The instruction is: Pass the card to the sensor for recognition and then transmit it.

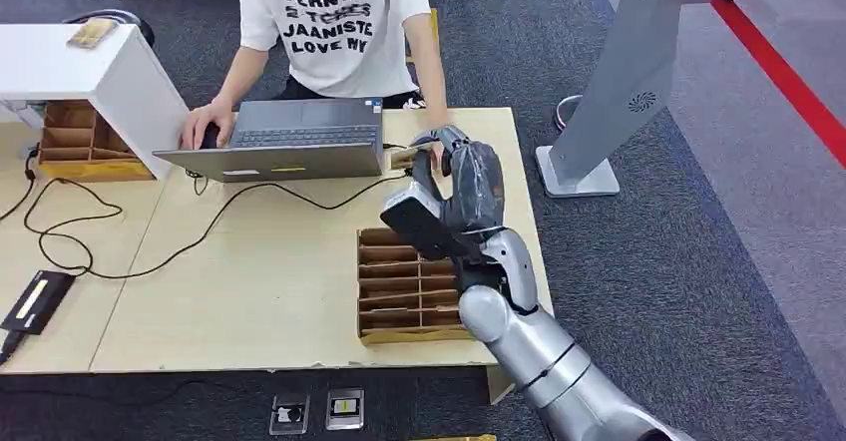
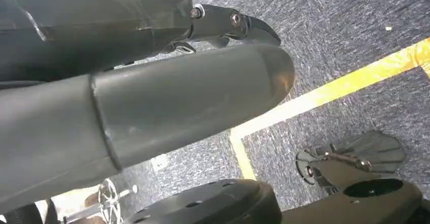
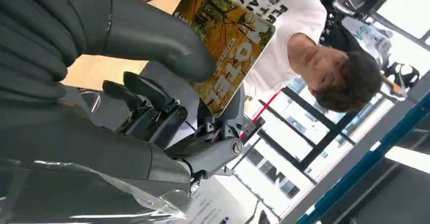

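Thick grey thumb (image 3: pixel 152 34) pressed flat on the printed face of a thin rectangular card with an orange-yellow autumn-foliage picture and white lettering (image 3: pixel 230 44); dark fingers (image 3: pixel 223 153) braced behind the card's back, so card pinched between thumb and fingers. Remaining fingers (image 3: pixel 137 89) curled in just beside the card. Right hand (image 1: pixel 454 177) raised above the far right part of the light wooden tabletop (image 1: pixel 249 281), just beyond the open brown cardboard divider box with rows of narrow slots (image 1: pixel 404 286). Card (image 1: pixel 403 158) seen as a small tan sliver at the fingertips in the head view, just right of the grey open laptop (image 1: pixel 289 137). Silver right arm (image 1: pixel 544 351) rising from the lower edge past the box's right side.

Left hand (image 2: pixel 152 97) close to the lens in the left wrist view, above dark grey carpet (image 2: pixel 350 21) with a yellow floor line (image 2: pixel 324 92); finger state cannot be told.

Seated person in a white T-shirt with black lettering (image 1: pixel 334 22) behind the laptop, one hand (image 1: pixel 205 122) at its left edge. Black cable (image 1: pixel 130 221) looping across the tabletop to a black flat device (image 1: pixel 38 301) at the left edge. Second cardboard divider box (image 1: pixel 85 142) under a white block (image 1: pixel 90 72) at the far left. Grey slanted kiosk stand (image 1: pixel 629 72) on the carpet right of the table.
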`<action>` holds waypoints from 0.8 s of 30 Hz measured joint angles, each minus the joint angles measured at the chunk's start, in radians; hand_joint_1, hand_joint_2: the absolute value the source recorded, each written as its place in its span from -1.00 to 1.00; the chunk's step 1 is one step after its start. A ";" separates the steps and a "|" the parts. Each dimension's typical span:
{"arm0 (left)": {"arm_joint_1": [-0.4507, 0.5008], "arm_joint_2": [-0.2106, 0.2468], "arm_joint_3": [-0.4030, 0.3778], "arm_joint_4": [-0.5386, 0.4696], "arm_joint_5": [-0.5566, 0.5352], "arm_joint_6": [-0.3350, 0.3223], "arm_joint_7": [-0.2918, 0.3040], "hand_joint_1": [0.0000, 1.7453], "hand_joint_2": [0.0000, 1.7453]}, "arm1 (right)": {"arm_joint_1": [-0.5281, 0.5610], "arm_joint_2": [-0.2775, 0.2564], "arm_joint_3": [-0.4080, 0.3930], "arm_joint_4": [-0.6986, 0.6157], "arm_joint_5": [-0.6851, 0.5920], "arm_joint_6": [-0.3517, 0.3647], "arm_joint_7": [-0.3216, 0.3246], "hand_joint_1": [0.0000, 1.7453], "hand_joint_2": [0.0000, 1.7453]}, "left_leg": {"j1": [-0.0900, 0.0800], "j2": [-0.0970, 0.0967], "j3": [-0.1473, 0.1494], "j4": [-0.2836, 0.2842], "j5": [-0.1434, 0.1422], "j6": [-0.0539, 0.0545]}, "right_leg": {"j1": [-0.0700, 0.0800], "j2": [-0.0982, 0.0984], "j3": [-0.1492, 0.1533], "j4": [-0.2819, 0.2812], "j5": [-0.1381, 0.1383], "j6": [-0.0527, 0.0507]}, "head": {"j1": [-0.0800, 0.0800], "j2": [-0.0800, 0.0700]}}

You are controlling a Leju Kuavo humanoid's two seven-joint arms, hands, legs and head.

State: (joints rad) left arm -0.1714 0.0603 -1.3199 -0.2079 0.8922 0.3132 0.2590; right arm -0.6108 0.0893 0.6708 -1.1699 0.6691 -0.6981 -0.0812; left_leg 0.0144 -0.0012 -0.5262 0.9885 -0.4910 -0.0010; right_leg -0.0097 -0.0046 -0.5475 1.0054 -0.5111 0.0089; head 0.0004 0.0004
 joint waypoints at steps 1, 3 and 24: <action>0.000 0.000 0.000 0.000 0.005 0.000 0.000 -1.00 -1.00 | 0.011 -0.002 -0.009 -0.019 0.000 0.000 -0.002 1.00 1.00 | 0.000 0.000 0.000 0.000 0.000 0.000 | 0.000 0.000 0.000 0.000 0.000 0.000 | 0.000 0.000; 0.003 0.001 0.000 0.000 0.007 0.000 -0.003 -1.00 -1.00 | 0.032 -0.007 -0.031 -0.056 0.002 0.000 -0.005 1.00 1.00 | 0.000 0.000 0.000 0.000 0.000 0.000 | 0.000 0.000 0.000 0.000 0.000 0.000 | 0.000 0.000; 0.026 0.005 0.001 0.000 0.058 0.006 -0.022 -1.00 -1.00 | 0.269 -0.169 -0.166 -0.372 0.150 0.009 0.248 1.00 1.00 | 0.000 0.002 0.000 0.000 -0.001 0.000 | 0.000 0.001 0.000 0.000 0.000 0.000 | 0.000 0.000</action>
State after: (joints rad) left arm -0.1454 0.0652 -1.3188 -0.2079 0.9503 0.3189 0.2373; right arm -0.3419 -0.0802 0.5051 -1.5416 0.8187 -0.6889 0.1668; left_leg 0.0143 0.0003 -0.5259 0.9885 -0.4916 -0.0013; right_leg -0.0099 -0.0040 -0.5478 1.0050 -0.5111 0.0090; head 0.0008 0.0004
